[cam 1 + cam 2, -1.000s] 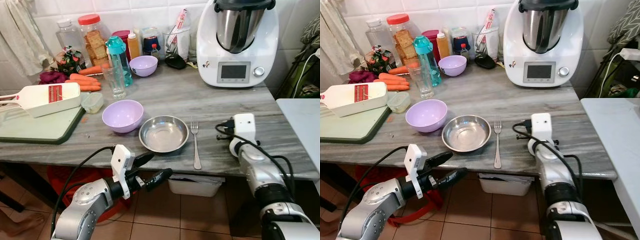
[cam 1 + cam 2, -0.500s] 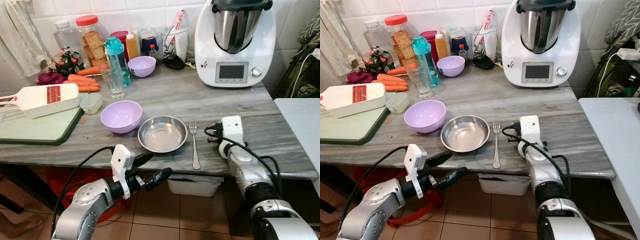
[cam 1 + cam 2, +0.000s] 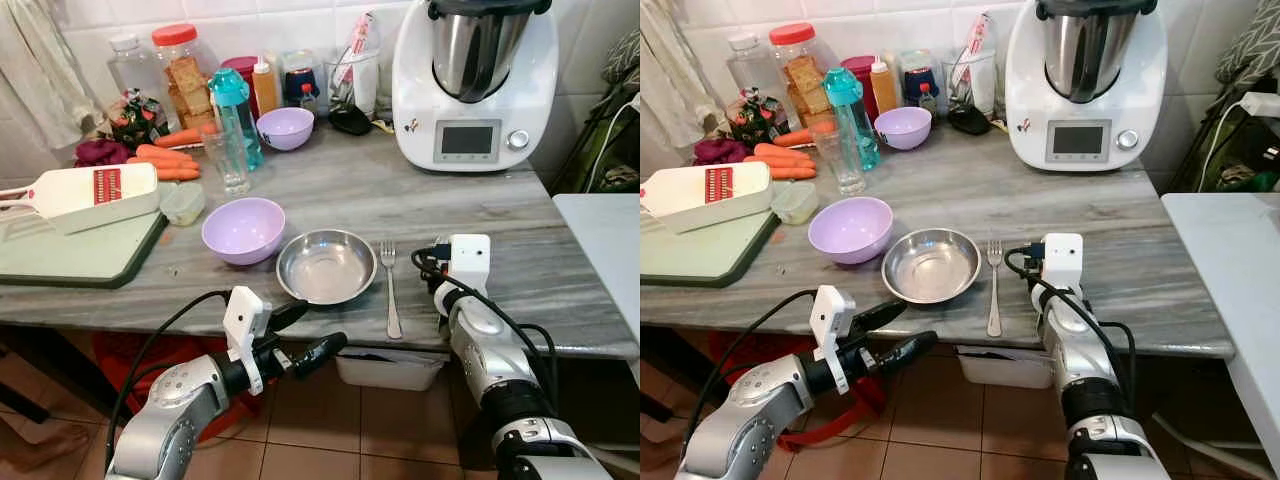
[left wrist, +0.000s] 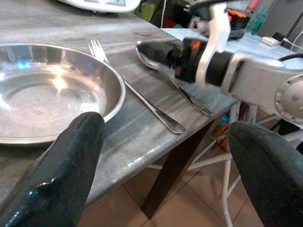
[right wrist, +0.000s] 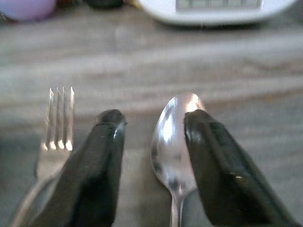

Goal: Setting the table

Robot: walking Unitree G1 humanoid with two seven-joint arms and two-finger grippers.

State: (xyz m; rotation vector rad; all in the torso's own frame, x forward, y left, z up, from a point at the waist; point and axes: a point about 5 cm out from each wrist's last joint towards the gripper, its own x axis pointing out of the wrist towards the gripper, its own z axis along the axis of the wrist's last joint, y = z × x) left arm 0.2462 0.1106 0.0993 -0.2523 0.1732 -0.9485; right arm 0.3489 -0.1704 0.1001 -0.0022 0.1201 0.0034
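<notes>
Partly hidden spoon [image 5: 174, 137] between parted right jaws beside fork [image 3: 390, 290], left jaws wide.

food processor [image 3: 474, 80], carrots [image 3: 165, 164], slicer [image 3: 95, 194]

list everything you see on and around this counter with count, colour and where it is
steel bowl: 1, silver, front of counter
fork: 1, silver, right of steel bowl
spoon: 1, silver, right of fork, between the right tool's fingers
purple bowls: 2, lilac, one left of steel bowl, one at the back
glass: 1, clear, behind front purple bowl
bottle: 1, teal, behind glass
carrots: several, orange, back left
slicer: 1, white, on green board
food processor: 1, white, back right
left tool: open, in front of counter edge
right tool: open around spoon
</notes>
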